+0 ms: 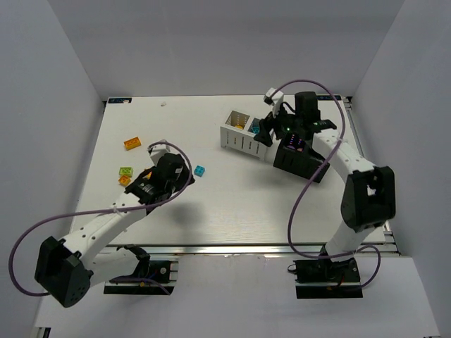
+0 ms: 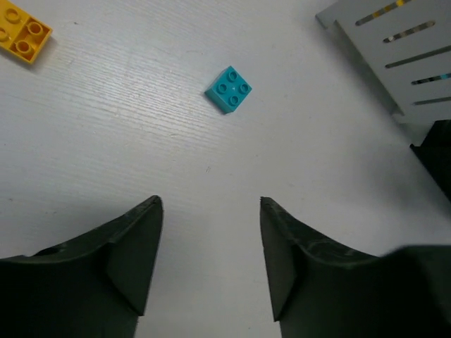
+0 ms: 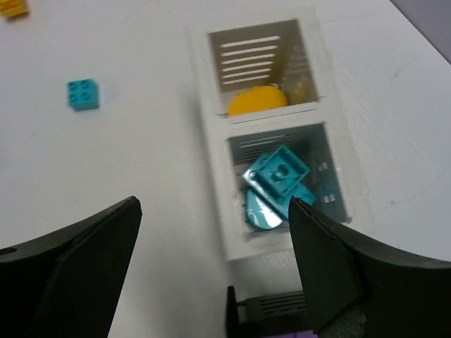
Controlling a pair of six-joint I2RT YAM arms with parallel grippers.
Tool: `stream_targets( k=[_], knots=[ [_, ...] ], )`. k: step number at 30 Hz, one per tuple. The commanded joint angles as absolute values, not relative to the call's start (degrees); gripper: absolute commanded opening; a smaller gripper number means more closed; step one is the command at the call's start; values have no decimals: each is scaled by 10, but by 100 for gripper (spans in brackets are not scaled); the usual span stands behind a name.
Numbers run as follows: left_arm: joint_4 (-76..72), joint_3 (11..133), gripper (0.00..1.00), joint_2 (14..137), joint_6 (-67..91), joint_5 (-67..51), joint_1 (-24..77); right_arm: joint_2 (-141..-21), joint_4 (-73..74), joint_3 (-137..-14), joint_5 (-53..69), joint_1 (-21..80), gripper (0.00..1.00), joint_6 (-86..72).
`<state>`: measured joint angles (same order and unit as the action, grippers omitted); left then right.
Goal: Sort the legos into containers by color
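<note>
A cyan lego (image 1: 199, 170) lies loose mid-table; it also shows in the left wrist view (image 2: 229, 89) and the right wrist view (image 3: 83, 94). My left gripper (image 2: 210, 211) is open and empty, a short way short of it. My right gripper (image 3: 215, 211) is open and empty above the white container (image 3: 214, 176). That container holds cyan legos (image 3: 278, 184) in its near compartment and an orange piece (image 3: 257, 101) in the far one. The black container (image 1: 303, 165) sits beside it, a purple piece (image 1: 294, 145) showing inside. Orange (image 1: 132, 143) and lime green (image 1: 126, 171) legos lie at the left.
Another orange brick (image 1: 124, 180) lies beside the green one, close to my left arm. The white container's slotted wall (image 2: 402, 56) is at the upper right of the left wrist view. White walls enclose the table on three sides.
</note>
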<state>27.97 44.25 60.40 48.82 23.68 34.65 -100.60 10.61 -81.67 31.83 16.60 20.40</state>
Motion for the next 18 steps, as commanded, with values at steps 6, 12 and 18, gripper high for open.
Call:
stream_targets(
  k=[6, 12, 18],
  knots=[
    [279, 516, 57, 745, 376, 142, 312, -911, 245, -778, 570, 164, 56, 430],
    [279, 569, 79, 851, 276, 105, 284, -850, 207, -701, 580, 166, 44, 381],
    [285, 651, 83, 942, 128, 72, 282, -816, 207, -654, 558, 166, 66, 381]
  ],
)
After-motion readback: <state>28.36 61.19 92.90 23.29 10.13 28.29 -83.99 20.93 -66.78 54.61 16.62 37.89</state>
